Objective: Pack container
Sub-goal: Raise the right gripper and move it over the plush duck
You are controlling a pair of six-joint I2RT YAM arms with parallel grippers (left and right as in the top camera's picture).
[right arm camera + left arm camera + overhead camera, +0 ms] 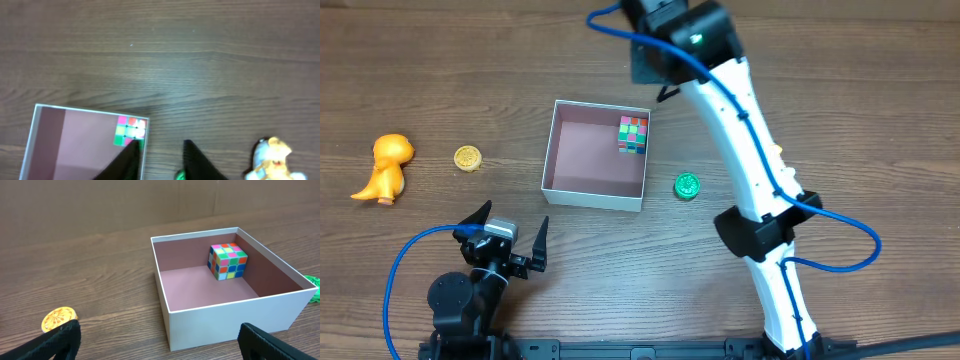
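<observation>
At the middle of the tabletop (850,80) sat the container (592,196), with a multicoloured cube (634,133) resting in its far right corner. The right end effector (160,161) hung above that corner, fingers parted and empty, so the cube looked delivered. The left end effector (510,222) waited fully released near the container's near left corner, gripping nothing. Outside lay a green disc (687,185) just beside the right wall, and a gold coin (468,158) and an orange dinosaur (385,165) to the left. Packing seemed partly done. The next move likely called for descending onto one loose toy, the flat disc and coin needing a low pinch.
</observation>
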